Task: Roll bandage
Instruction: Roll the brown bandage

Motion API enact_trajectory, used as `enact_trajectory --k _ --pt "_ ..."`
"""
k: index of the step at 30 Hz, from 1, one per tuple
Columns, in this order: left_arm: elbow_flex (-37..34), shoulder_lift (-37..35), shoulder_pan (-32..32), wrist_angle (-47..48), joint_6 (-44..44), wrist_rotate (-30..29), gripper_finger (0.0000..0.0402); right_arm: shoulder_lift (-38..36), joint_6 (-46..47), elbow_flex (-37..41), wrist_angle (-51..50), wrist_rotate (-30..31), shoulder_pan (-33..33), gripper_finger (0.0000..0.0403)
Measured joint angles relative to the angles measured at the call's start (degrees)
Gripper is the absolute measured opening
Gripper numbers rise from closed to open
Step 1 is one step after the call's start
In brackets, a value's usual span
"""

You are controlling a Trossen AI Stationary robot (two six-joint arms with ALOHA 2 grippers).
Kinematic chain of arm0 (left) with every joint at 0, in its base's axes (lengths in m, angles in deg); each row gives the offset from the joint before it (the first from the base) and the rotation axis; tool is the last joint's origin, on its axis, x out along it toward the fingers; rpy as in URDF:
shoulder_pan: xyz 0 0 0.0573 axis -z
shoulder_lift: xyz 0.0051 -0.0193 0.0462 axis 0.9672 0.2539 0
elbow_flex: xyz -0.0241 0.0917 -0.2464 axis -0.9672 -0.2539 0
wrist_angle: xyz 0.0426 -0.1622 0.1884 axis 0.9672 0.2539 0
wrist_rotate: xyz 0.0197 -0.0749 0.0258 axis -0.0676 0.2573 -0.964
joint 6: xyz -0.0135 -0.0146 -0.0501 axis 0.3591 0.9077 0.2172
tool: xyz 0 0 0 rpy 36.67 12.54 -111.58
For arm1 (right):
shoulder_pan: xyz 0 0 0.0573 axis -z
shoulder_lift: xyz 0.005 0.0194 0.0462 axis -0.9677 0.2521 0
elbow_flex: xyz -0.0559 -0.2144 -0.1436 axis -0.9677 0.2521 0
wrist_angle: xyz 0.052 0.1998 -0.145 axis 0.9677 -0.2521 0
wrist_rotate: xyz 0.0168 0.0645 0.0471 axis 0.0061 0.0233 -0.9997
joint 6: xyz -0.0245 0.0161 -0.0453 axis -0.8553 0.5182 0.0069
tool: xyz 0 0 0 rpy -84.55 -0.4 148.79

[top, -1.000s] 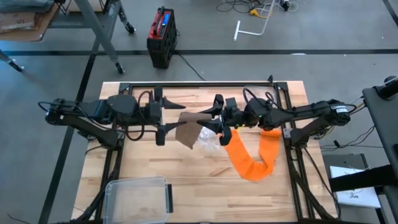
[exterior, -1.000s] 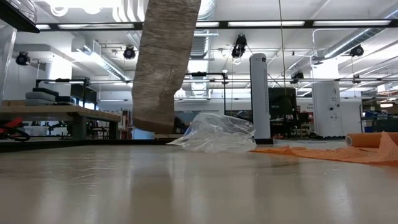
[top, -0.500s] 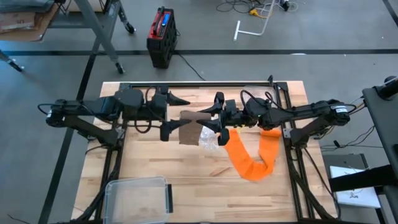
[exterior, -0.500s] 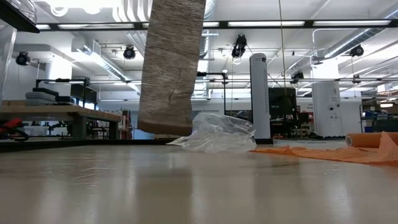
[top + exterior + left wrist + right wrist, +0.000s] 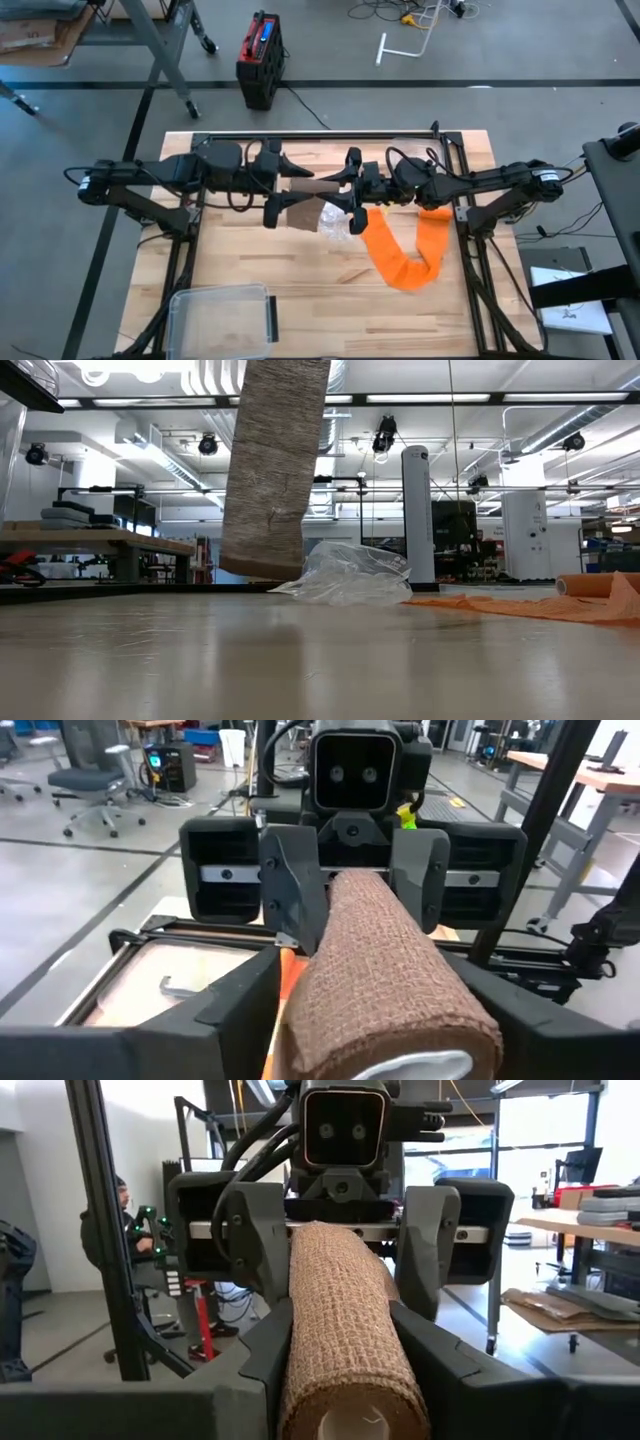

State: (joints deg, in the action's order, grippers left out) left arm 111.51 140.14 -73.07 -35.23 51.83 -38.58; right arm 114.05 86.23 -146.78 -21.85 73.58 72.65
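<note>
Both tools face to face above tabletop [image 5: 250,270]: right tool [image 5: 345,193] clamps brown bandage roll [image 5: 312,189]; left tool [image 5: 283,187] straddles other end, contact unclear

1. Light wooden table [image 5: 240,262], plank top, framed by black rails.
2. Orange cloth strip [image 5: 400,258] lies on the right half, bent in a U.
3. Crumpled clear plastic bag [image 5: 335,226] lies mid-table, just beside the strip's end.
4. Clear plastic lidded container [image 5: 222,316] sits at the near-left edge, well apart from both.
</note>
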Motion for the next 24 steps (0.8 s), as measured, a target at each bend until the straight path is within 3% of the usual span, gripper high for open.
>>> enact_trajectory --k 12,24 --pt "0.0 -0.1 -0.7 1.0 0.9 5.5 0.0074 -0.1 -1.2 0.0 -1.5 -0.2 0.0 0.0130" --pt "0.0 -0.5 -0.8 1.4 -5.6 6.0 0.0095 -3.0 8.5 0.0 -4.0 -0.3 0.0 0.0218"
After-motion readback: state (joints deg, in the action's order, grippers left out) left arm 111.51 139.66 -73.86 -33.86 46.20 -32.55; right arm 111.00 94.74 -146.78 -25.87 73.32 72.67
